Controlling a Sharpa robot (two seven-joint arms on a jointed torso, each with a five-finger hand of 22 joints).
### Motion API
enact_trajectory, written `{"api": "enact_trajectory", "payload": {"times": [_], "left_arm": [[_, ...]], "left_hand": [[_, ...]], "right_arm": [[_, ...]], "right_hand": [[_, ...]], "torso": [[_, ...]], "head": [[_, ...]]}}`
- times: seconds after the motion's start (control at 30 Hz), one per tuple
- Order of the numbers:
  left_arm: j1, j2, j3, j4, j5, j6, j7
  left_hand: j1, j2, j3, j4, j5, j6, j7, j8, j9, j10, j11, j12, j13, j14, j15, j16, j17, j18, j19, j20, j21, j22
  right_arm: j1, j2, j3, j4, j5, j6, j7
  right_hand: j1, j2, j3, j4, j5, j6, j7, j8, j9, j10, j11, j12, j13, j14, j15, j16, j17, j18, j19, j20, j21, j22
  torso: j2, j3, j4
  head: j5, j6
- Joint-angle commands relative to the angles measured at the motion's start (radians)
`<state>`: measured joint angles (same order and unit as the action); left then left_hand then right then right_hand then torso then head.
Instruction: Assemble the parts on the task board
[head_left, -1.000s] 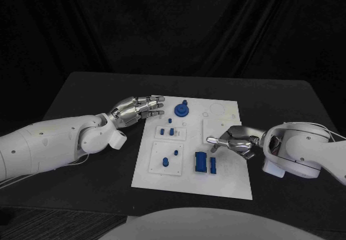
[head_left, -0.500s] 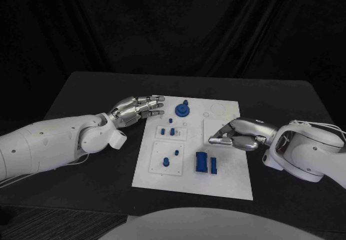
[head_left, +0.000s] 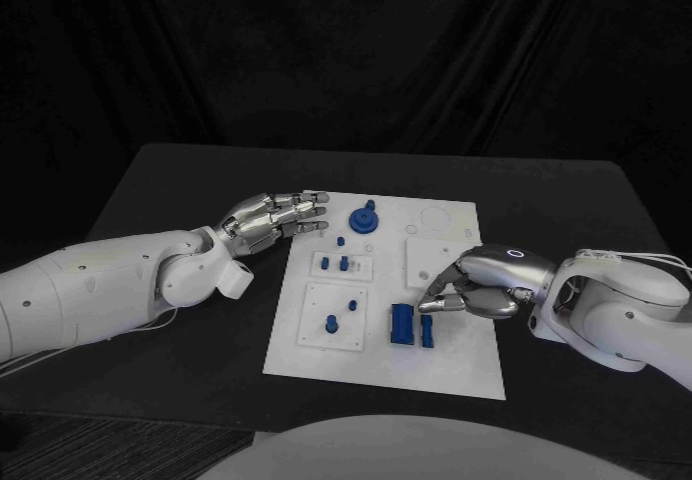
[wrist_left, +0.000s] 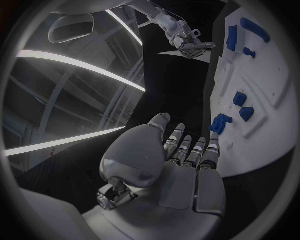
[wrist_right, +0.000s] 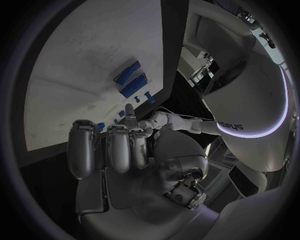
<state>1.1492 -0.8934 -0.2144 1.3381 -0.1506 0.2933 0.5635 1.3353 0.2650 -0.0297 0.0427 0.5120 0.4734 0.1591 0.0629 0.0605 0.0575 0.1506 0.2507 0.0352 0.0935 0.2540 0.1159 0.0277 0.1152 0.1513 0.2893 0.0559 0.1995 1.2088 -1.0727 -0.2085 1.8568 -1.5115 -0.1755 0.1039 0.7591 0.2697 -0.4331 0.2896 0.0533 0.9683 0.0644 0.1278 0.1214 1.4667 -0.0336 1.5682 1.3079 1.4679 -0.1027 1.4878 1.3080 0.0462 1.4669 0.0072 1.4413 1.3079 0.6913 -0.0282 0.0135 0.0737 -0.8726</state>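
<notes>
The right hand (head_left: 483, 285), curled and holding nothing, is hovering just right of the upright-lying blue blocks (head_left: 410, 325), centre frame.

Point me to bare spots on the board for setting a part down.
Free: the task board near strip below the two blue blocks, and its far right corner beyond the round blue part. Crowded: the left column of small parts, and around the right hand.
</notes>
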Motion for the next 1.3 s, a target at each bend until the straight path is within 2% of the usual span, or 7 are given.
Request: {"api": "enact_trajectory", "payload": {"times": [0.03,0.3,0.57,0.97,1.03,1.17,1.3], "left_arm": [[-0.002,0.001,0.001,0.001,0.006,0.008,0.02],[-0.003,0.001,0.001,0.002,0.006,0.009,0.017],[-0.004,0.0,0.001,0.002,0.006,0.009,0.016],[-0.005,-0.002,0.001,0.004,0.006,0.008,0.015],[-0.005,-0.002,0.001,0.004,0.006,0.007,0.016],[-0.005,-0.005,0.001,0.007,0.006,0.002,0.024],[-0.005,-0.014,0.001,0.018,0.006,-0.013,0.044]], "left_hand": [[-0.001,0.002,0.007,0.001,0.005,0.007,0.005,0.004,0.001,0.003,0.004,0.004,0.001,0.001,0.002,0.003,0.001,-0.009,0.005,0.002,0.007,0.0],[-0.002,0.002,0.009,0.001,0.006,0.006,0.005,0.004,0.001,0.004,0.005,0.005,0.001,0.001,0.002,0.003,0.001,-0.009,0.005,0.002,0.007,-0.001],[-0.002,0.002,0.009,0.001,0.006,0.006,0.005,0.004,0.001,0.004,0.005,0.005,0.001,0.001,0.002,0.003,0.001,-0.009,0.005,0.002,0.007,-0.001],[-0.003,0.002,0.011,0.0,0.006,0.006,0.006,0.004,0.001,0.005,0.006,0.006,0.002,0.002,0.002,0.004,0.001,-0.01,0.005,0.001,0.007,-0.001],[-0.003,0.002,0.011,0.0,0.006,0.006,0.006,0.004,0.001,0.005,0.006,0.006,0.002,0.002,0.002,0.004,0.001,-0.01,0.005,0.001,0.007,-0.001],[-0.004,0.001,0.015,-0.002,0.007,0.011,0.006,0.005,0.002,0.008,0.007,0.012,0.002,0.004,0.003,0.006,0.002,-0.01,0.008,0.002,0.008,0.001],[-0.008,-0.006,0.022,-0.009,0.007,0.018,0.008,0.007,0.003,0.016,0.01,0.022,0.004,0.009,0.004,0.011,0.002,-0.011,0.012,0.002,0.01,0.002]], "right_arm": [[-0.011,0.0,0.0,0.002,-0.038,0.055,-0.043],[-0.038,0.007,0.0,-0.006,-0.039,0.077,-0.087],[-0.055,0.013,0.0,-0.018,-0.039,0.099,-0.122],[-0.063,0.014,0.0,-0.026,-0.039,0.108,-0.15],[-0.064,0.014,0.0,-0.028,-0.039,0.096,-0.142],[-0.064,0.008,0.0,-0.031,-0.035,0.041,-0.091],[-0.061,-0.014,0.0,-0.026,0.037,-0.07,-0.007]], "right_hand": [[-0.009,-0.001,-0.03,0.002,-0.005,0.009,-0.002,0.005,-0.002,0.104,0.006,0.003,0.263,0.063,0.008,0.002,0.006,-0.017,0.057,0.003,-0.003,0.224],[-0.016,0.003,-0.03,0.003,-0.005,0.012,0.0,0.003,-0.004,0.104,0.008,0.003,0.263,0.062,0.011,0.001,0.002,-0.016,0.055,0.006,-0.007,0.222],[-0.009,0.004,-0.028,-0.001,-0.005,0.005,0.003,-0.006,-0.011,0.104,0.01,0.003,0.263,0.059,0.013,-0.003,-0.01,-0.014,0.051,0.008,-0.017,0.219],[0.018,-0.004,-0.027,-0.004,-0.004,-0.002,0.009,-0.021,-0.022,0.104,0.016,0.003,0.263,0.056,0.016,-0.008,-0.023,-0.011,0.045,0.013,-0.029,0.215],[0.027,-0.001,-0.024,-0.005,-0.004,-0.001,0.011,-0.022,-0.024,0.104,0.019,0.003,0.263,0.056,0.018,-0.009,-0.026,-0.01,0.044,0.015,-0.033,0.214],[0.061,0.005,-0.019,-0.005,-0.002,0.013,0.014,-0.023,-0.029,0.104,0.026,0.003,0.263,0.051,0.022,-0.017,-0.046,-0.006,0.037,0.02,-0.047,0.209],[0.081,0.011,-0.021,-0.001,0.0,0.096,0.017,0.01,-0.02,0.104,0.038,0.003,0.263,0.052,0.032,-0.018,-0.046,-0.007,0.039,0.029,-0.042,0.211]], "torso": [[0.0,-0.0006,0.0004],[0.0,-0.0003,0.0004],[0.0,-0.0004,0.0003],[0.0,-0.0004,0.0002],[0.0,-0.0003,0.0004],[-0.001,-0.0002,0.001],[-0.004,0.0006,0.0012]], "head": [[0.002,0.0],[0.004,0.0],[0.006,0.0],[0.008,0.0],[0.007,0.0],[0.006,0.0],[0.008,0.0]]}}
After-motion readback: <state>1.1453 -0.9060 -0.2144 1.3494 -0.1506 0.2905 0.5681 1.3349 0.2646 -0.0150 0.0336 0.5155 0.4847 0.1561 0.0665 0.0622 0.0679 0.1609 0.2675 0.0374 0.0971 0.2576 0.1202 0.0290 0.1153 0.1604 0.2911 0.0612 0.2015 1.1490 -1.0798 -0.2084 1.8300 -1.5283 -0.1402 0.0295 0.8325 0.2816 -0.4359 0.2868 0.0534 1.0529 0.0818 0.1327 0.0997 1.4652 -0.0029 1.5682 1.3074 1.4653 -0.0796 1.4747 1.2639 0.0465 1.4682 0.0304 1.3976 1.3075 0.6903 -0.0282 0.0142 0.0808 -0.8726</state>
